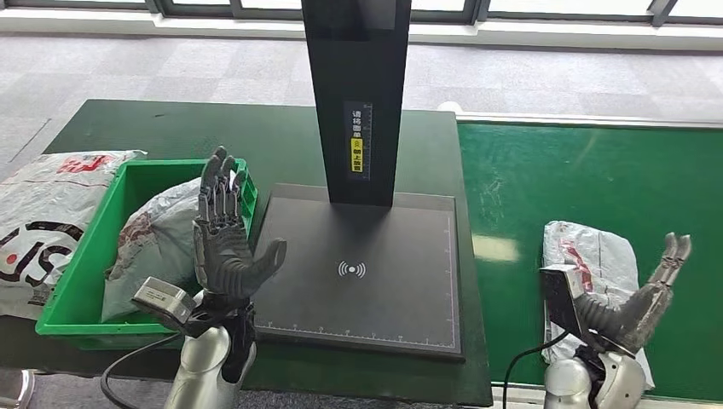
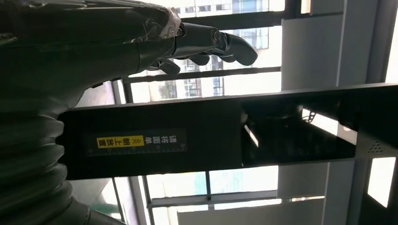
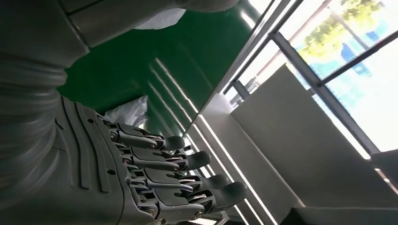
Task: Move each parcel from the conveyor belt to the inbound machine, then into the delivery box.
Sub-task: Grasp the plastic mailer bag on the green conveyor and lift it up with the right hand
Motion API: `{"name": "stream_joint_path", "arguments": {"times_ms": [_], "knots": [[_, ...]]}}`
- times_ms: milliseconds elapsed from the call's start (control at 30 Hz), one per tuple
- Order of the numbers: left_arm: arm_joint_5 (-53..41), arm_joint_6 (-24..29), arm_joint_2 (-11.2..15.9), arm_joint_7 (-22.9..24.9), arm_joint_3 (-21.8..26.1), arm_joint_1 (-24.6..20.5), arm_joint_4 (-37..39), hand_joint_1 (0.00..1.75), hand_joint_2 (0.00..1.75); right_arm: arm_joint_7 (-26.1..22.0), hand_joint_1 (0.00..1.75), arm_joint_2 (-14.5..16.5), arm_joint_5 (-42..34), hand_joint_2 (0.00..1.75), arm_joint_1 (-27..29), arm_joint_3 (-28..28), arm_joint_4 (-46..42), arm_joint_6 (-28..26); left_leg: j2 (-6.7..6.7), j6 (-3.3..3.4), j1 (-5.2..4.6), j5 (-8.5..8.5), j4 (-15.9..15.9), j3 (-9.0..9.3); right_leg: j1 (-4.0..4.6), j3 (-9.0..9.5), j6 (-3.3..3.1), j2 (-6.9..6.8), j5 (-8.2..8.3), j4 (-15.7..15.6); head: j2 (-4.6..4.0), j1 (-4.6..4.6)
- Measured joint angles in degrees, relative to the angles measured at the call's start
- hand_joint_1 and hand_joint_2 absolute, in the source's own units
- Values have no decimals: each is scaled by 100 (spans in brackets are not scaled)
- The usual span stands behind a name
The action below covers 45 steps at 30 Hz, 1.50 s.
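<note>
both hands were open and empty, the right hand poised over the parcel on the belt, apparently to grasp it, the left hand raised by the bin.

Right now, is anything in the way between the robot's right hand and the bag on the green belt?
No, nothing visible. The right hand is open and raised just in front of the parcel on the conveyor belt, partly hiding it in the head view. The scanner plate beside the belt looks bare.
</note>
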Motion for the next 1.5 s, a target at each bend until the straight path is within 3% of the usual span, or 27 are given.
{"name": "stream_joint_path", "arguments": {"times_ms": [133, 267, 500, 1267, 1500], "knots": [[-1, 29, 7, -38, -23, 51, -220, 0, 175, -85, 0, 43, 133, 175, -254, -690, 416, -3, 8, 0, 0, -1, 0, -1, 0, 0, 0, 7, 0, 1, 0, 1], [32, -53, 41, -93, -153, 267, -551, 0, 175, 135, 0, 1, 432, 175, -589, -1392, 993, -3, 9, 0, -1, -1, 0, 33, 0, 0, 0, 9, 0, 0, 0, 0], [93, -174, 100, -99, -452, 585, -1056, 0, 175, 826, 0, -490, 1052, 175, -1140, -2059, 2320, -3, 10, 5, -2, -6, 1, 4, -3, 10, 3, 9, -1, -2, 0, 0], [51, -227, 128, -99, -549, 945, -1407, 0, 175, 2150, 0, -1557, 1699, 175, -1873, -2049, 5268, 79, 8, 6, -1, -6, 0, 5, -2, 16, 4, 8, -3, -2, 0, 0], [8, -285, 128, -99, -549, 1031, -1459, 0, 175, 2269, 0, -1756, 1808, 175, -1979, -1887, 5993, 281, 8, 6, 0, -6, 0, 8, 0, 19, 4, 7, -3, -2, 0, 0]]}}
